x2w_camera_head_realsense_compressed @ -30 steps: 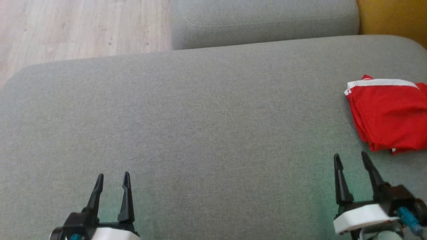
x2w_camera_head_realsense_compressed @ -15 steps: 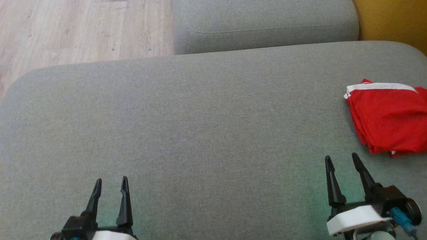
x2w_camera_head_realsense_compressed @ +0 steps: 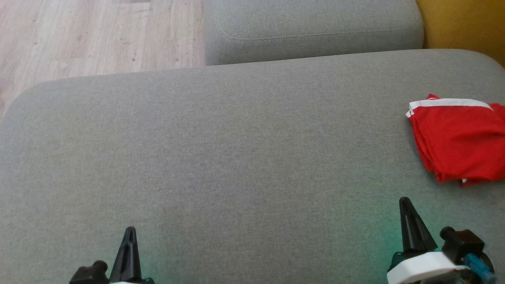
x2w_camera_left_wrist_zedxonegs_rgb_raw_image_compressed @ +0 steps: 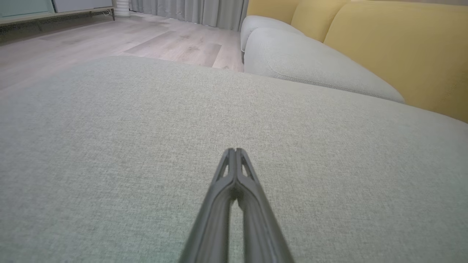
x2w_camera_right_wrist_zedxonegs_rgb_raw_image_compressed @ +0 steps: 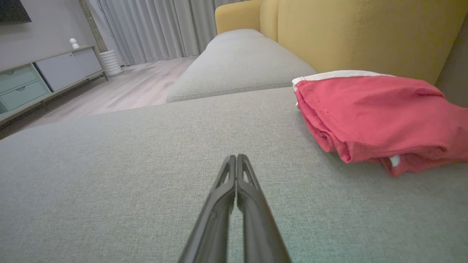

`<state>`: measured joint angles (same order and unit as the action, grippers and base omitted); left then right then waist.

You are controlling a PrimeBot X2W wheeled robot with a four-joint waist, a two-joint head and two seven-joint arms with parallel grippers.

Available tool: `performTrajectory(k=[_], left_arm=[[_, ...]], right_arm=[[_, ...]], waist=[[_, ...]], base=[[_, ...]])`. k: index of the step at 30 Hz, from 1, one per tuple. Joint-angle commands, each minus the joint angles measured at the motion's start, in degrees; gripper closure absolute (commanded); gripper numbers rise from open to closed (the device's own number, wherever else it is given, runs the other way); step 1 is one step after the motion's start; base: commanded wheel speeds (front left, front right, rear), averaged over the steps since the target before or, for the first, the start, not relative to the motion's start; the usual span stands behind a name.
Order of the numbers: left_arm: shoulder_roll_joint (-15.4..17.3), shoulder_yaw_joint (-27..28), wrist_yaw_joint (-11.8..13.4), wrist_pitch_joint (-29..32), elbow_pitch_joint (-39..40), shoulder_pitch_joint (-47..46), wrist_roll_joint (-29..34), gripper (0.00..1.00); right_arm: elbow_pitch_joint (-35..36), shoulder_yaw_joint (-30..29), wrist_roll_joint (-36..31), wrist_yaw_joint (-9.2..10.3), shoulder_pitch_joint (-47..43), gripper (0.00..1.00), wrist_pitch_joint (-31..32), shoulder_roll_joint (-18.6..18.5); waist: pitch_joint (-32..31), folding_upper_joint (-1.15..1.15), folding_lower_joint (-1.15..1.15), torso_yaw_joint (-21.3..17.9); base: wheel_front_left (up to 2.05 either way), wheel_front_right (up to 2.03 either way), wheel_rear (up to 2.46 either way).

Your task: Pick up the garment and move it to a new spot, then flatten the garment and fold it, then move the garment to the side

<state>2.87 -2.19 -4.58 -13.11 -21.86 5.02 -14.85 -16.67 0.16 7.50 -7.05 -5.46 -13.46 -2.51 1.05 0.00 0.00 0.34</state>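
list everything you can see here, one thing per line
garment: one, red with white trim, folded, right side of big cushion
big cushion: one, grey, foreground
second cushion: one, grey, beyond the big one
back cushions: several, yellow, behind the grey ones
floor: pale wood, beyond the big cushion
curtains: grey, far wall
cabinet: one, pale, with drawers, by the far wall
left fingers: two, dark, shut, empty, lower left
right fingers: two, dark, shut, empty, short of the garment

Garment (x2w_camera_head_realsense_compressed: 461, 142) on right side of seat cushion (x2w_camera_head_realsense_compressed: 236, 150), second cushion (x2w_camera_head_realsense_compressed: 311, 27) behind it
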Motion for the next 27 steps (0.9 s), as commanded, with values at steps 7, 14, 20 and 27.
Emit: performTrajectory(k=[7,14,20,27], left_arm=[[0.1,1.0,-0.3,1.2,2.3,-2.3,-5.6,1.0],[0.1,1.5,-0.5,2.3,2.7,-2.8,-10.2,1.0],[0.1,1.9,-0.6,3.3,3.0,-3.3,-14.1,1.0],[0.0,2.4,-0.8,4.5,3.4,-3.9,-18.7,1.0]], right_arm=[[1.8,-0.1,6.5,-0.05,2.3,1.0,1.3,-0.6],[1.8,-0.2,11.8,-0.08,2.9,1.0,2.2,-0.8],[1.9,-0.4,16.2,-0.1,3.4,1.0,3.1,-0.9],[2.0,-0.6,21.4,-0.12,3.9,1.0,4.1,-1.1]], waist=[[-0.1,0.0,0.0,0.0],[-0.1,0.0,0.0,0.0],[-0.2,0.0,0.0,-0.1],[-0.2,0.0,0.0,-0.1]], base=[[0.0,0.0,0.0],[0.0,0.0,0.0],[0.0,0.0,0.0],[0.0,0.0,0.0]])
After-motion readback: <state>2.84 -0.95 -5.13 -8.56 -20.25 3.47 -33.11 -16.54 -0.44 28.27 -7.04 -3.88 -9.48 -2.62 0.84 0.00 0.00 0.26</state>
